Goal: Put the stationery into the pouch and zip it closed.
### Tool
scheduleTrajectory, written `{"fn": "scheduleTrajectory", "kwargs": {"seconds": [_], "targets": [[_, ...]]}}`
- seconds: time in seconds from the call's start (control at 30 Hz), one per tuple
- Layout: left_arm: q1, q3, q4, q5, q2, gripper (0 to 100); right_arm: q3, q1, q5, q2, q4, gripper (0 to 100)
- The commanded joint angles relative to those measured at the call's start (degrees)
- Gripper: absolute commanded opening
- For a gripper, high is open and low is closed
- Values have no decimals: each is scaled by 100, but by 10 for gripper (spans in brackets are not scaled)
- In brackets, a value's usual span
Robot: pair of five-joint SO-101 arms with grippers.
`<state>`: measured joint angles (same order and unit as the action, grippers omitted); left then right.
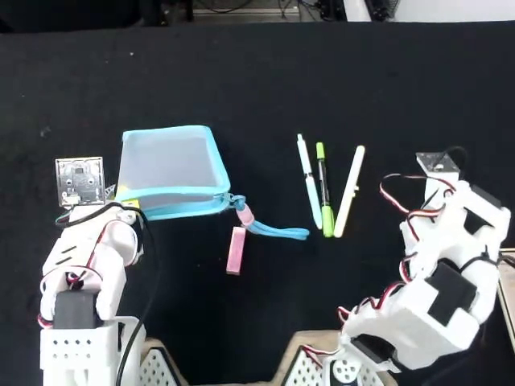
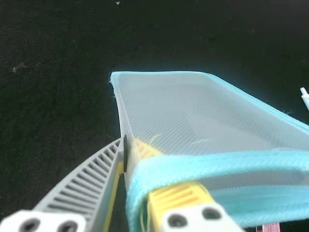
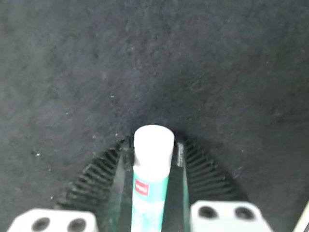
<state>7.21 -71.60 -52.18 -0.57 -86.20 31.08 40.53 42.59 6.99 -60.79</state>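
Note:
The translucent pouch [image 1: 169, 170] with light blue trim lies at the left of the black table, its mouth toward the front. My left gripper [image 2: 129, 145] is shut on the pouch's [image 2: 193, 116] front left edge, one finger inside and one outside. Three pens lie right of centre: a white and blue pen [image 1: 309, 181], a green highlighter [image 1: 323, 189] and a white pen [image 1: 349, 190]. A pink eraser [image 1: 236, 250] lies in front of the pouch. My right gripper [image 3: 153, 145] is closing on a teal tube with a white cap [image 3: 153, 145], on bare table at the right.
The pouch's blue zipper strap [image 1: 273, 231] trails right toward the pens. The right arm [image 1: 451, 257] stands at the right edge, the left arm [image 1: 84, 265] at the front left. Bare black table stretches behind the pouch and pens.

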Motion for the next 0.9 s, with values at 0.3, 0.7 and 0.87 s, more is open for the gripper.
{"fn": "scheduleTrajectory", "kwargs": {"seconds": [0.3, 0.7, 0.87], "targets": [[48, 92, 26, -70, -9, 30, -312, 62, 70, -910, -185, 10], [48, 92, 35, -62, -9, 30, 4, -897, 53, -4022, -2110, 10], [48, 92, 35, -62, -9, 30, 840, -1591, -105, -5859, -2092, 10]]}}
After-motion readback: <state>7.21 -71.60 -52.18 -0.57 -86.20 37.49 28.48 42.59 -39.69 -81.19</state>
